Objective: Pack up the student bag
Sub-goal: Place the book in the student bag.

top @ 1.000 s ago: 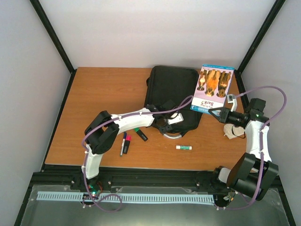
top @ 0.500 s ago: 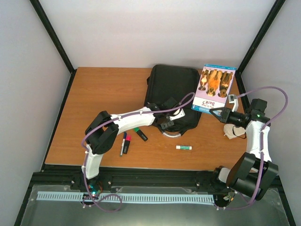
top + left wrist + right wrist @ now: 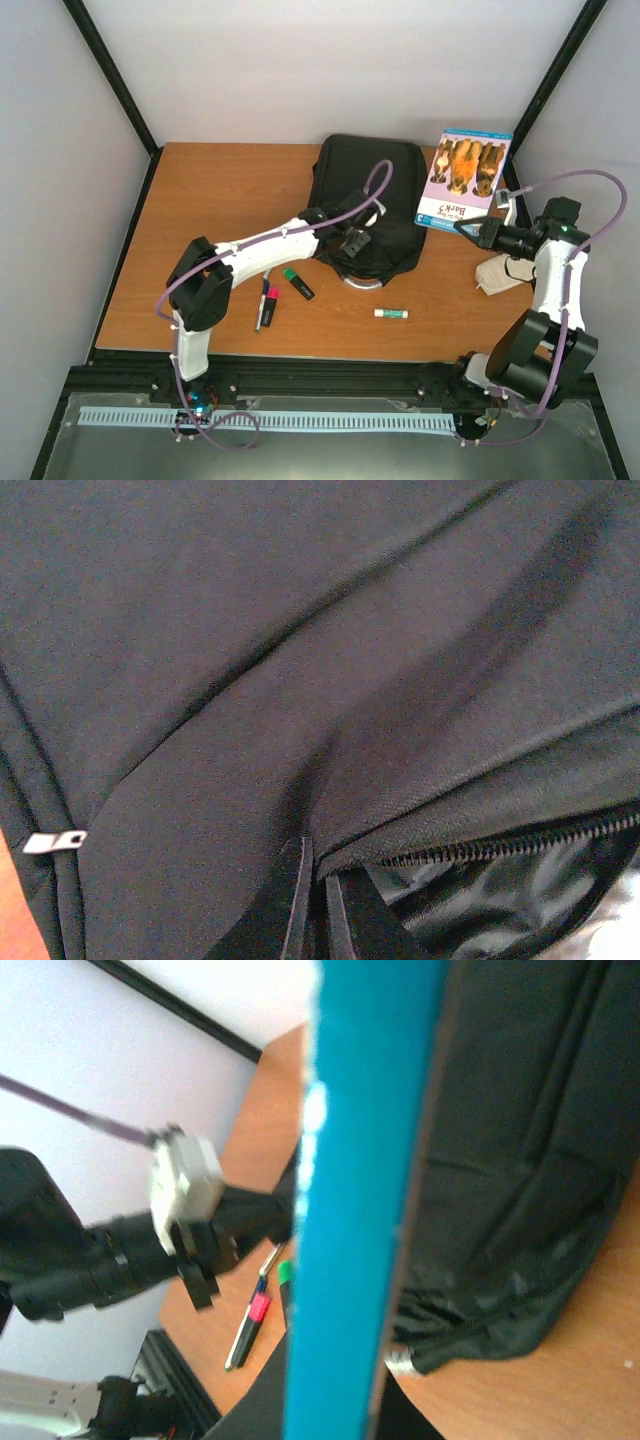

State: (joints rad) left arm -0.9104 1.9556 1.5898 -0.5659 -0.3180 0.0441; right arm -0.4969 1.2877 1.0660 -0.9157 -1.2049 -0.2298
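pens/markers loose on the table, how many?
4: green-capped marker by the student bag's near edge; pink-capped marker and dark pen side by side just left of it; light, thin pen partly under the left arm. The left arm may hide others.

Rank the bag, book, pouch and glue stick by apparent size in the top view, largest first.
1. bag
2. book, held up nearer the camera, so it may look oversized
3. pouch, partly hidden
4. glue stick

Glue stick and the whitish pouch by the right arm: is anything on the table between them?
Nothing. The top external view shows only bare wooden table between the glue stick and the pouch.
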